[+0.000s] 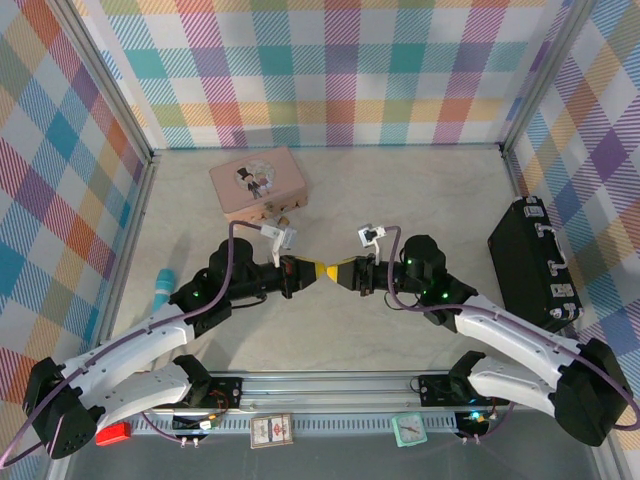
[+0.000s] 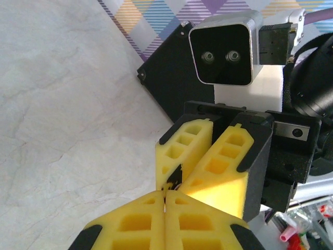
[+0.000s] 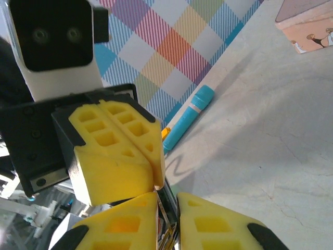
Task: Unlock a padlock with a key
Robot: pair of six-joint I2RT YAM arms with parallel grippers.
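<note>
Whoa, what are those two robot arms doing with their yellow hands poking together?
The two arms meet tip to tip over the table. The right hand pinches a small brassy thing, likely the padlock. The left hand is shut, with its tips right up against it. Whether it holds the key is too small to tell. They look busy lining things up at the lock.

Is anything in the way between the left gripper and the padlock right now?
Nothing visible. The left gripper and right gripper meet tip to tip; what looks like the padlock, a brass sliver in the right jaws, sits at the left fingertips.
</note>
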